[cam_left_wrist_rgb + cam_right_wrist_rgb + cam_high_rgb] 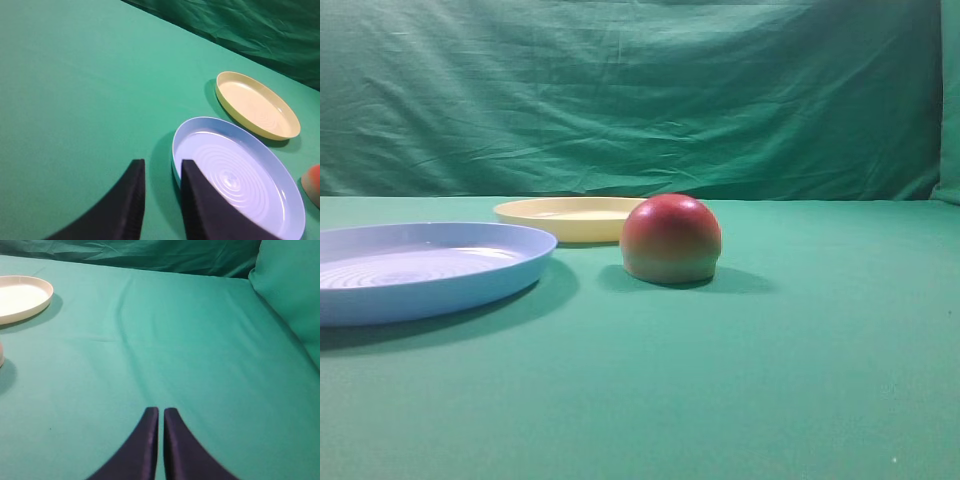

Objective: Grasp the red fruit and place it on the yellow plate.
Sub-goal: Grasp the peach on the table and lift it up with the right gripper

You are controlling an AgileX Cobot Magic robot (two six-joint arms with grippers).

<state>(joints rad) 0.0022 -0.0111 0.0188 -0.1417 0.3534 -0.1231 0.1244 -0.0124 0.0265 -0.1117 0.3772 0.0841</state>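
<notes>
Red fruit [312, 184] cropped at frame edge

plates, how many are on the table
2. The light-blue plate with concentric rings sits front left in the exterior view. The smaller yellow plate lies behind it, farther back, just left of the red fruit. The fruit partly hides the yellow plate.

Even, bright overhead light; soft shadows, slightly grainy, mild blur
</notes>
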